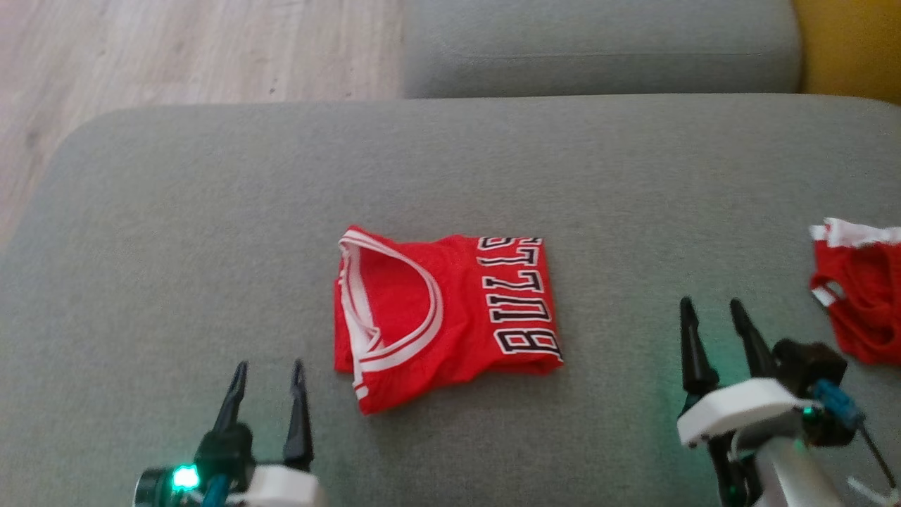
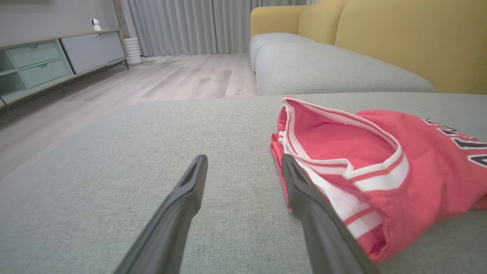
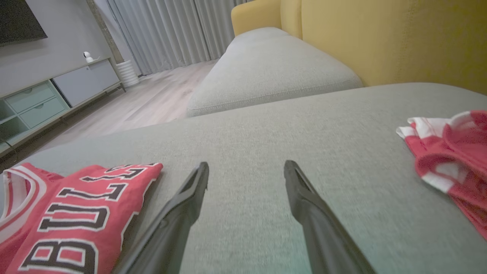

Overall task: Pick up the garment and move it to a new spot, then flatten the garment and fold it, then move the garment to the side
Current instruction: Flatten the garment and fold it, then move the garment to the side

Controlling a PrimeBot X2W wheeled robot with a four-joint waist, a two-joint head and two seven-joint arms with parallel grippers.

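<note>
Folded jersey [image 1: 450, 310] centred on cushion [image 1: 176, 211], bare fabric all round.
Both jaws wide, empty; second red garment [image 1: 862, 296] near right edge.

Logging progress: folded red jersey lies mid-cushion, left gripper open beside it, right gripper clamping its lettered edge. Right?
No. The right gripper clamps nothing: the right wrist view shows it open over bare cushion, beside the lettered edge of the jersey.

Garment [image 1: 450, 310] on cushion [image 1: 211, 211], second garment [image 1: 862, 296] right
</note>
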